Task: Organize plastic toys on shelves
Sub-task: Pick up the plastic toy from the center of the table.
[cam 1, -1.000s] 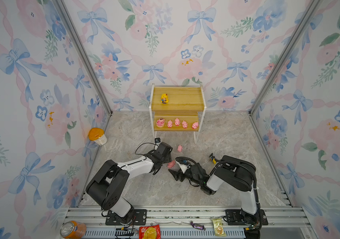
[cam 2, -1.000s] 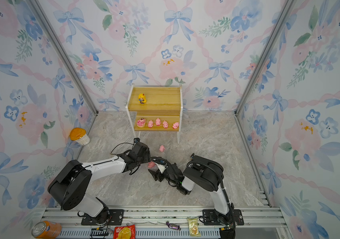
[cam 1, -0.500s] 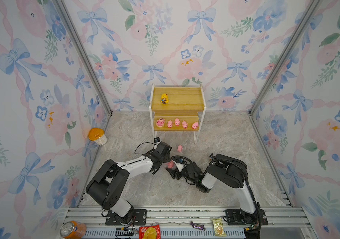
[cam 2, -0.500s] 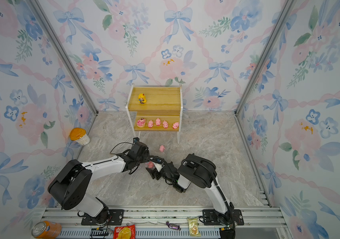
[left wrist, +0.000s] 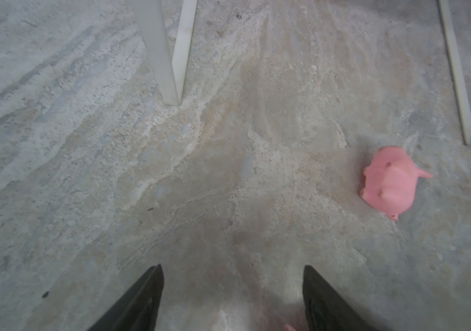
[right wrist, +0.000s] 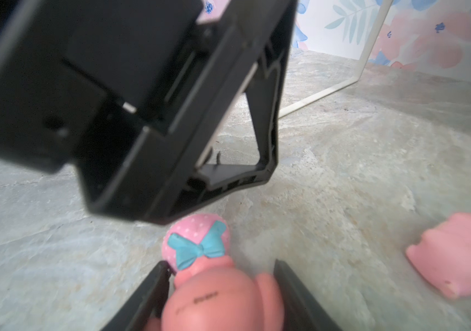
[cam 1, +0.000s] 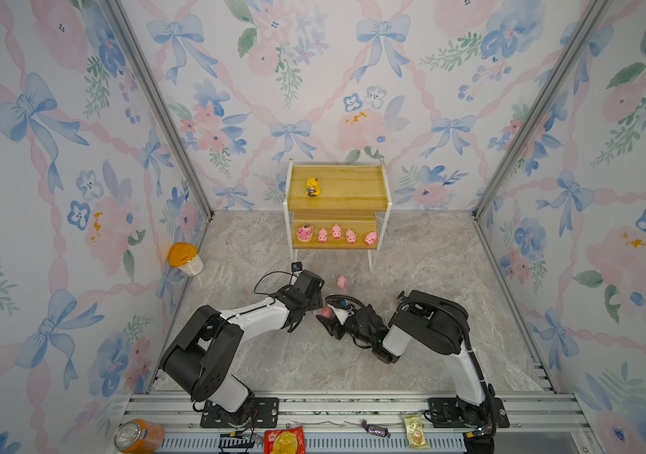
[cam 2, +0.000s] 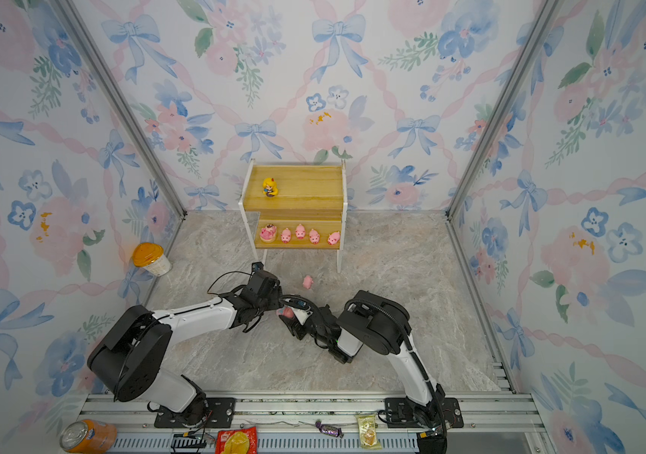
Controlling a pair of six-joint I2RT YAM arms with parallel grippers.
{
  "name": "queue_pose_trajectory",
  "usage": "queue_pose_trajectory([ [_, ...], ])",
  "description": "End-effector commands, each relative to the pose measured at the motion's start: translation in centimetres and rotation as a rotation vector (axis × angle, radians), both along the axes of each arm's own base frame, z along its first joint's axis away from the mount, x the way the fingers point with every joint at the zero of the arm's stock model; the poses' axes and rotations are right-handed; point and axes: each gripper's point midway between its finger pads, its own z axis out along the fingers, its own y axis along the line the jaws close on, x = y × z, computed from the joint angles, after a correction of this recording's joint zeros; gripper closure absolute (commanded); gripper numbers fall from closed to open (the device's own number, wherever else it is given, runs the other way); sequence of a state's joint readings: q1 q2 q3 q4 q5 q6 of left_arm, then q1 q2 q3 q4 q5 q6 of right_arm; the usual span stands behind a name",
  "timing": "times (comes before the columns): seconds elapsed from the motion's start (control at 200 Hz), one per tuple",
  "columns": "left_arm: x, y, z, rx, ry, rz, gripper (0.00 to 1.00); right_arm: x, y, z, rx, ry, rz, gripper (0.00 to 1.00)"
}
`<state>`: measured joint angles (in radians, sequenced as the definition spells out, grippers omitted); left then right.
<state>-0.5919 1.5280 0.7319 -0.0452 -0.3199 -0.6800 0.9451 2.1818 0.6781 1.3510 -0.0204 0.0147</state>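
Right wrist view: my right claw (right wrist: pixel 220 265) flanks the pink plastic figure with a blue bow (right wrist: pixel 200 240) on the grey marbled floor (right wrist: pixel 372 172); whether the jaws bite yet, I cannot tell. Next: grip, lift past the spread left gripper (left wrist: pixel 231 269), carry to the yellow wooden two-tier rack (cam 1: pixel 353 184).

Slim white links (cam 1: pixel 252 314), bulky black joints (cam 1: pixel 203 361), looping black cables (cam 1: pixel 433 303), black jaws

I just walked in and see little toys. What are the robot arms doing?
Tidying toys onto the shelves. The right gripper is around a pink bow toy on the floor; the left gripper hangs open beside it. One pig lies loose nearby. A yellow-haired doll and five pink toys are shelved.
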Motion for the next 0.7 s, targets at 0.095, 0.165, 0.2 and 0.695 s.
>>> queue_pose_trajectory([
  [0.095,0.0,0.6,0.7,-0.002,-0.025,-0.001,0.23,-1.1,0.0,2.2,0.020,-0.073,0.019,0.51],
  [0.165,0.0,0.7,0.8,-0.003,-0.027,0.001,0.23,-1.3,-0.7,2.9,0.029,-0.072,0.003,0.53],
  [0.2,0.0,0.6,0.8,-0.004,-0.027,0.000,0.23,-1.4,-1.0,3.2,0.029,-0.069,-0.001,0.54],
  [0.695,0.4,0.9,1.6,-0.027,-0.065,-0.005,0.23,-5.0,-8.0,7.0,-0.470,0.308,-0.027,0.59],
])
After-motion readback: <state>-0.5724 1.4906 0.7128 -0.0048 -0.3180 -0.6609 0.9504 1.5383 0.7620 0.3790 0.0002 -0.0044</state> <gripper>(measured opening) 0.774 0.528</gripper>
